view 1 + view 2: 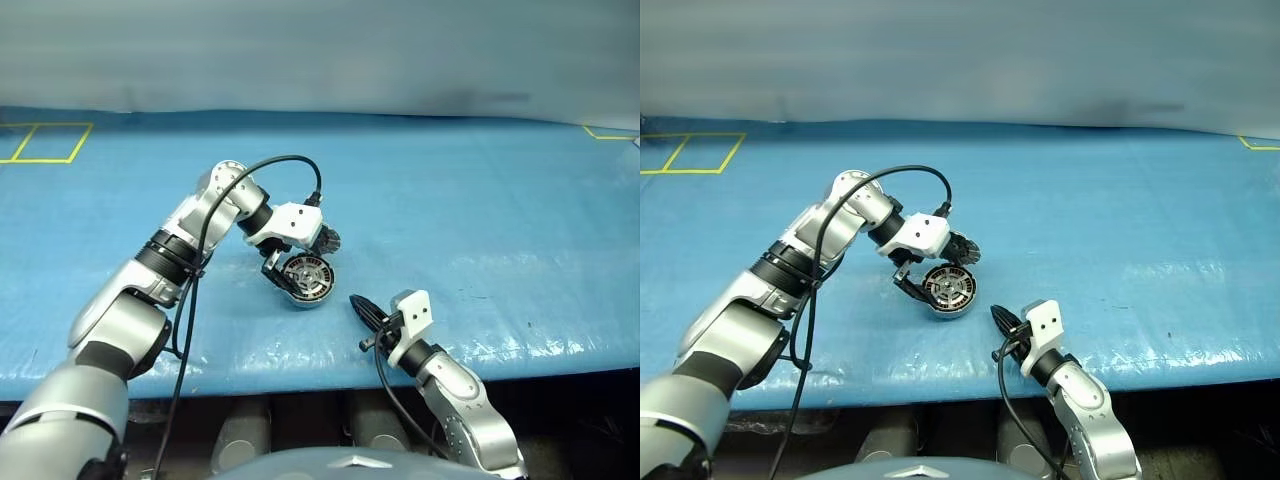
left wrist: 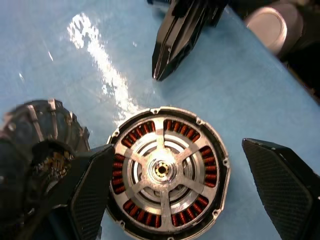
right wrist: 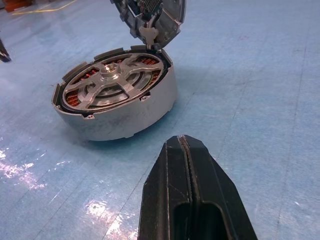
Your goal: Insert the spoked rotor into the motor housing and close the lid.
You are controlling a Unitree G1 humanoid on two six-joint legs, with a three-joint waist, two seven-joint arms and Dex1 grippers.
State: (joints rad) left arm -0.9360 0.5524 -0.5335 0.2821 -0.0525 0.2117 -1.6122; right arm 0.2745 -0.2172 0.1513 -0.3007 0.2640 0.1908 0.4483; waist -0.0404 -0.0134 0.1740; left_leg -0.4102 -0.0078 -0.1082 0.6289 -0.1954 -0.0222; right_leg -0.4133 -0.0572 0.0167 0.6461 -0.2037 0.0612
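The motor housing point(image 3: 125, 120), a round silver cup with copper windings, rests on the blue table. The spoked rotor point(image 2: 165, 142) sits inside it, silver spokes and hub facing up. The vented grey lid point(image 3: 150, 15) stands swung up on its hinge at the housing's far side, also visible as the lid point(image 1: 326, 240). My left gripper point(image 2: 187, 195) hovers just above the housing, open, one finger point(image 2: 90, 200) on each side and nothing between them. My right gripper point(image 1: 362, 308) is shut and empty, a short way in front and to the right of the housing, pointing at it.
The blue table cover's front edge point(image 1: 300, 372) runs just below the right gripper. Yellow tape lines point(image 1: 45, 142) mark the far left of the table. A black cable point(image 1: 250, 175) loops over my left forearm.
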